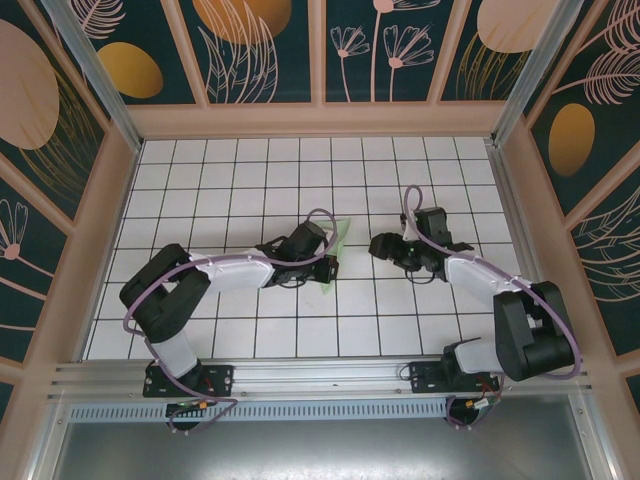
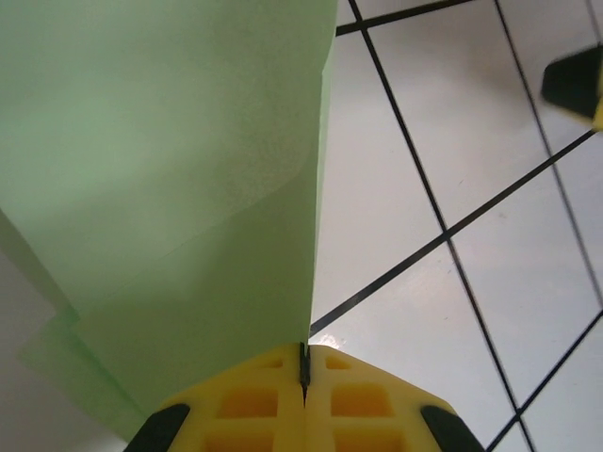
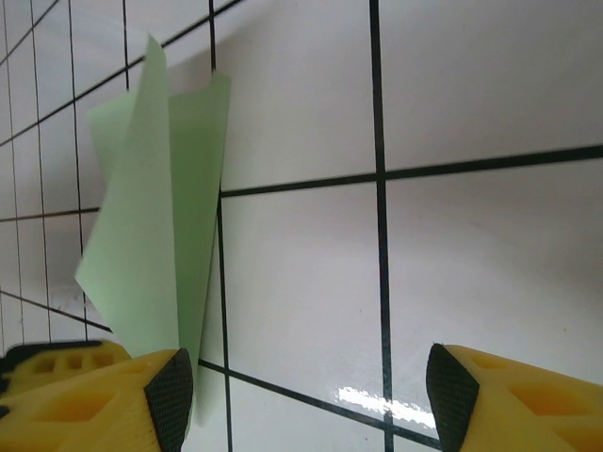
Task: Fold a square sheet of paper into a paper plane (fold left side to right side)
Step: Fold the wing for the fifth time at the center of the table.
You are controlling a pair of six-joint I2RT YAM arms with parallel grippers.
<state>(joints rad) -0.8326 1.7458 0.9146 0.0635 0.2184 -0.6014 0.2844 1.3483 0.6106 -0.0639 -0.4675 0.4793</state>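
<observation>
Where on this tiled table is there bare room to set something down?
Free: the far rows of tiles along the back wall, and the near tiles by the metal rail. Crowded: the middle, where the left gripper pinches the folded paper beside the open right gripper.

Left hand [image 2: 303,375] tight, right hand [image 3: 308,395] wide

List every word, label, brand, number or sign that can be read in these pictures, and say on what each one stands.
There are none to read.
The pale green sheet of paper is blank.
The tiled table bears only black grid lines.
The wall panels carry plant drawings, no letters.
The left end effector and the right end effector show plain yellow and black, with no marking.
</observation>
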